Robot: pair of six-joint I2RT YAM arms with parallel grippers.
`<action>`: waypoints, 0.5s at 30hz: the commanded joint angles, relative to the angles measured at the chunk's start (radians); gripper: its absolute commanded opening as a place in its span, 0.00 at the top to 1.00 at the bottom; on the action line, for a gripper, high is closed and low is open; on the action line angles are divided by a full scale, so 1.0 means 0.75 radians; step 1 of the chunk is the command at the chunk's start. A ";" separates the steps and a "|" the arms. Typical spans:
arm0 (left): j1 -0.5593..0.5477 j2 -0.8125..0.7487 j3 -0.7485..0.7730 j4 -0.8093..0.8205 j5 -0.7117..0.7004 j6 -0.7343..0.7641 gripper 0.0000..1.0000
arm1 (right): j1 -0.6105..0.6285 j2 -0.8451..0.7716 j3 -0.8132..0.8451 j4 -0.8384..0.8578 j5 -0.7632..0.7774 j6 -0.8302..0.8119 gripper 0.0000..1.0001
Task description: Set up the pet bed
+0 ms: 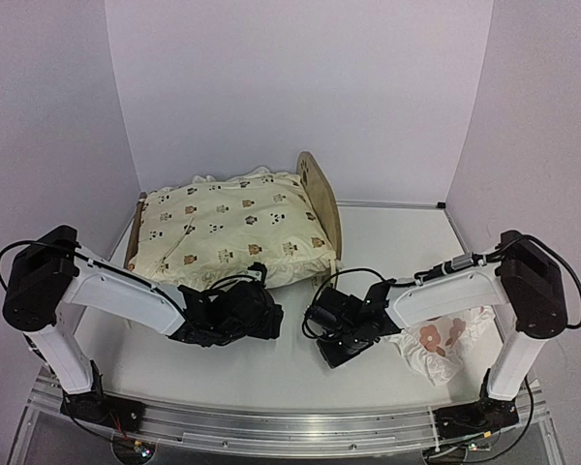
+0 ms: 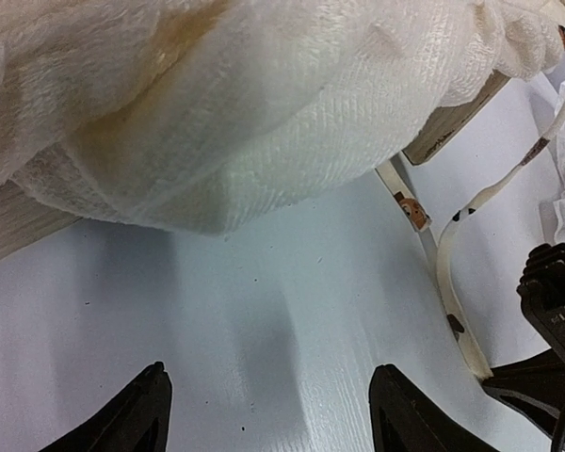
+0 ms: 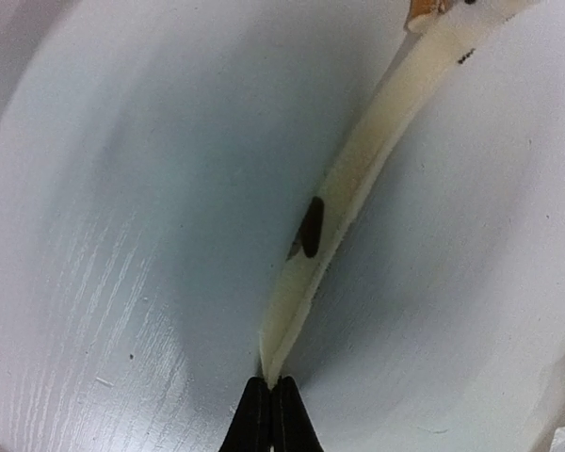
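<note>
Light wood shows at the two ends of the pet bed (image 1: 321, 199), which sits left of the middle of the top view, toward the back of the white table (image 1: 271, 378). Its long axis runs nearly left to right across that frame. The rounded headboard is at the right end and the low footboard at the left, so the bed points right.

A cream animal-print cushion (image 1: 232, 228) covers the frame and bulges over its near edge. One tie string (image 3: 344, 188) trails from it onto the table at lower centre.

The right gripper (image 3: 270, 414) has its fingers pressed together on the end of that string. The string seems caught between the very tips, though the wrist view is too close to tell how firm the hold is. The left gripper (image 2: 271, 395) is spread wide with nothing in it, low over the table just before the cushion's overhang.

A white flowered pillow (image 1: 434, 341) lies at lower right, under the right arm.

The main risk is the pull on the string. A hard tug could drag the cushion askew or off the frame, or slide the light bed, and a thin pinch could let the string slip free. The two grippers are also close together at lower centre, so a sideways move could knock one against the other.
</note>
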 commanded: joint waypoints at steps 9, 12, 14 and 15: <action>-0.010 0.200 0.281 -0.076 0.054 0.059 0.24 | 0.007 -0.330 0.201 -0.220 0.411 -0.188 1.00; -0.012 0.315 0.428 -0.135 0.063 0.071 0.23 | 0.005 -0.411 0.237 -0.242 0.498 -0.235 1.00; -0.011 0.390 0.499 -0.148 0.083 0.076 0.23 | 0.002 -0.455 0.235 -0.246 0.556 -0.243 1.00; -0.012 0.428 0.540 -0.152 0.094 0.078 0.23 | 0.001 -0.471 0.231 -0.246 0.575 -0.244 1.00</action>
